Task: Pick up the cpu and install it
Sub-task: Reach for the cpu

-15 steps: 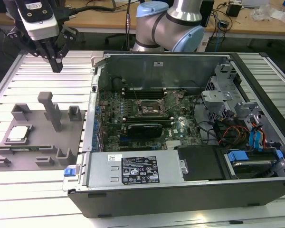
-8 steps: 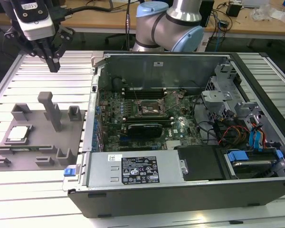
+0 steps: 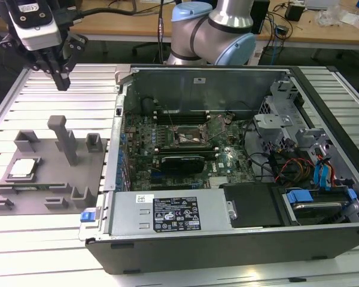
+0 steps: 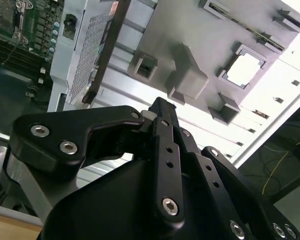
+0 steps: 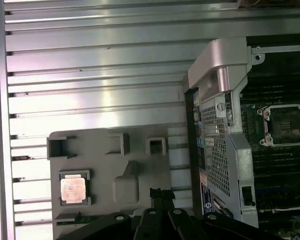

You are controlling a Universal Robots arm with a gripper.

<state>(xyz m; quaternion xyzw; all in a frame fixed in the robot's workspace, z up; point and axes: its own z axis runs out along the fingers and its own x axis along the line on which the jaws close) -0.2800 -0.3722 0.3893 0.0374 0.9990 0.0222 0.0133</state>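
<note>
The cpu point(image 3: 24, 168) is a small square chip with a silvery lid. It lies flat in a recess of the grey fixture plate point(image 3: 54, 185) at the exterior view's left, and both wrist views show the cpu point(image 4: 245, 70) point(image 5: 72, 190) there too. My gripper point(image 3: 62, 81) hangs high above the slatted table, behind the plate and well clear of the chip. Its black fingers point(image 4: 162, 130) are shut together with nothing between them. The empty black socket point(image 3: 188, 136) sits on the motherboard inside the open computer case; the first wrist view shows this socket point(image 5: 284, 125) as well.
A tall grey upright block point(image 3: 63, 137) and several low grey blocks stand on the fixture plate. The open case's metal wall point(image 3: 116, 137) rises between plate and motherboard. Cables and drive bays point(image 3: 299, 161) fill the case's right side. The arm's base point(image 3: 212, 30) stands behind the case.
</note>
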